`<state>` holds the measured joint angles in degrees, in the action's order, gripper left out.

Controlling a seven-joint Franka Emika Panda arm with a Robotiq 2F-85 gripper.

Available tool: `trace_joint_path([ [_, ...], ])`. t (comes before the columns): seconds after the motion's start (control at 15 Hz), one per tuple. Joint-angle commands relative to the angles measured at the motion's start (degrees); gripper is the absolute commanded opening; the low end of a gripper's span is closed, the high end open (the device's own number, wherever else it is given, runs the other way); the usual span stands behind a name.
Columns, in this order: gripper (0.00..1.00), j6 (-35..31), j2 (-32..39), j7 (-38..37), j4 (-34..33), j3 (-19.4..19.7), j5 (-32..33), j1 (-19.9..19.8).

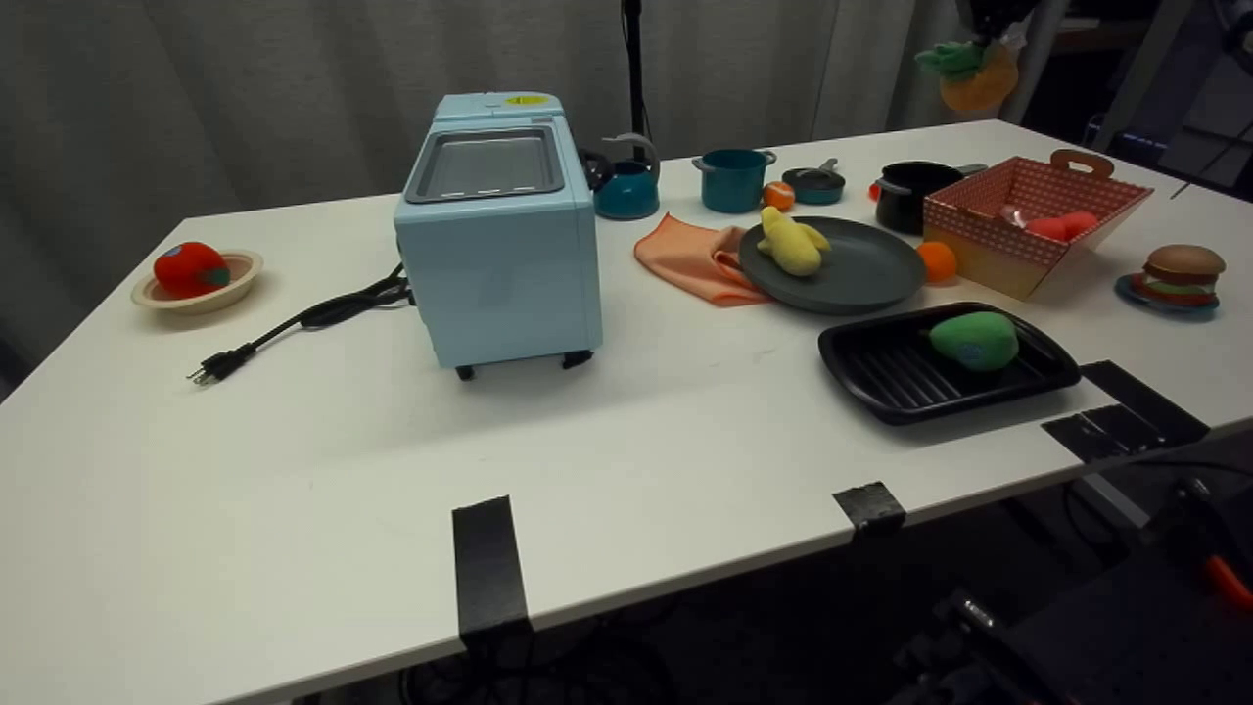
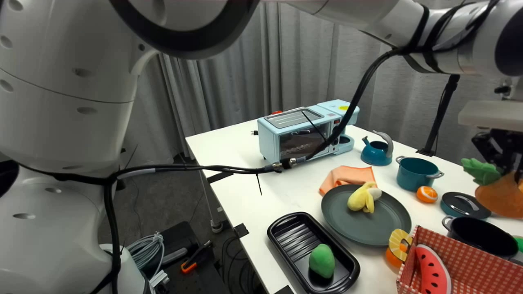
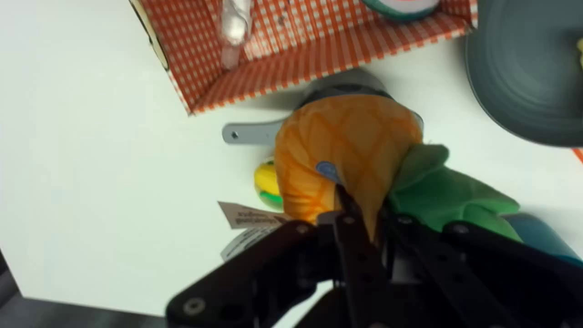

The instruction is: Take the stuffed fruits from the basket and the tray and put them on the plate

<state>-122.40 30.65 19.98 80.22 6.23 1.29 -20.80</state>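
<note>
My gripper (image 3: 364, 205) is shut on a plush pineapple (image 3: 350, 136), orange with green leaves. It holds the pineapple above the table, beyond the basket, as an exterior view (image 1: 979, 83) shows. The red-checked basket (image 1: 989, 230) holds a watermelon-slice plush (image 2: 433, 269) and a clear-wrapped item (image 3: 234, 29). The black tray (image 1: 881, 377) holds a green plush fruit (image 1: 974, 341). The dark grey plate (image 2: 343, 212) bears a yellow plush banana (image 2: 361, 198). An orange round fruit (image 1: 937, 261) sits between plate and basket, with a pineapple-slice toy (image 2: 399, 243) by it.
A black pot (image 1: 910, 191) stands beside the basket. A teal pot (image 1: 734, 179), a kettle (image 1: 626, 191) and a small lidded pan (image 2: 465, 204) stand farther back. A salmon cloth (image 1: 690, 259) touches the plate. A blue toaster oven (image 1: 504, 264) and a burger toy (image 1: 1180, 274) are also on the table.
</note>
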Motion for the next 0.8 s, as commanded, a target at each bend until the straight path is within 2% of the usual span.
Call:
trace_joint_path([
  [0.0,0.02,-3.9,-3.2,1.8,1.4,-2.2,-1.7,2.0],
  [0.4,0.02,-8.5,-5.2,4.6,6.3,-6.5,-3.8,5.4],
  [0.73,0.02,-7.9,-5.1,7.6,11.1,-8.5,-5.1,7.0],
])
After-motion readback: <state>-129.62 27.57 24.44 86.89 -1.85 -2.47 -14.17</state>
